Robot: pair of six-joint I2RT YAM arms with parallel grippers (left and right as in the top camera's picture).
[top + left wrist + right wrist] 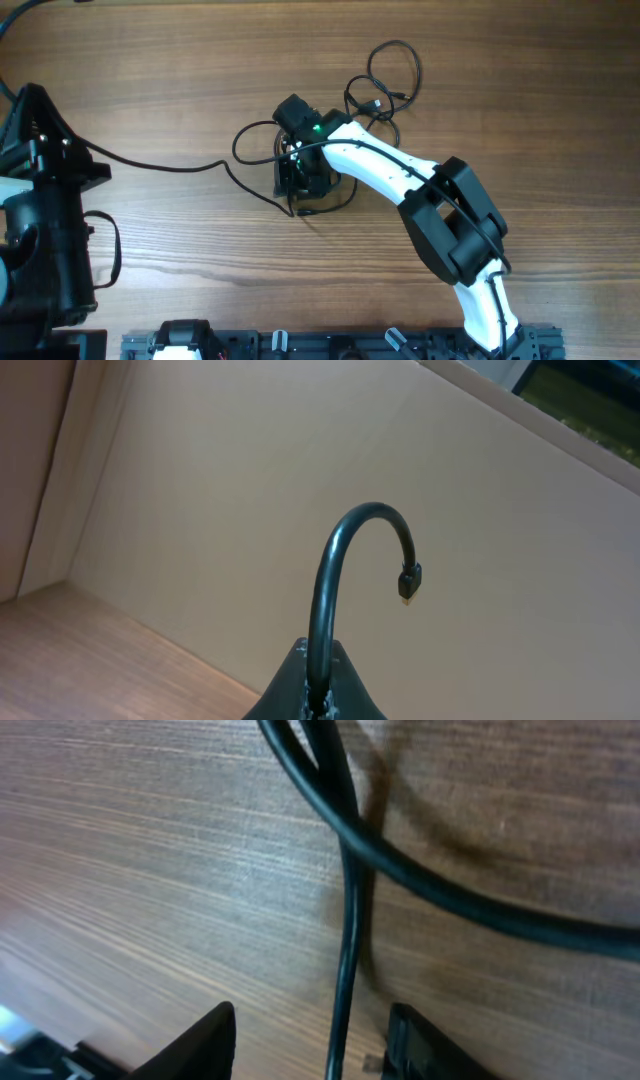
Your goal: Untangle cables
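Right gripper [316,1042], the farther arm, stands jaws apart astride a cable strand [348,945] running straight ahead between its fingers; left gripper [318,692] clamps a cable end [321,600].

Wooden table [150,60], beige wall [200,480]

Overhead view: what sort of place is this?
Probably a robotics lab bench: a white robot arm over a wood-grain table, loose black cables laid out on it, and plain beige panels behind.
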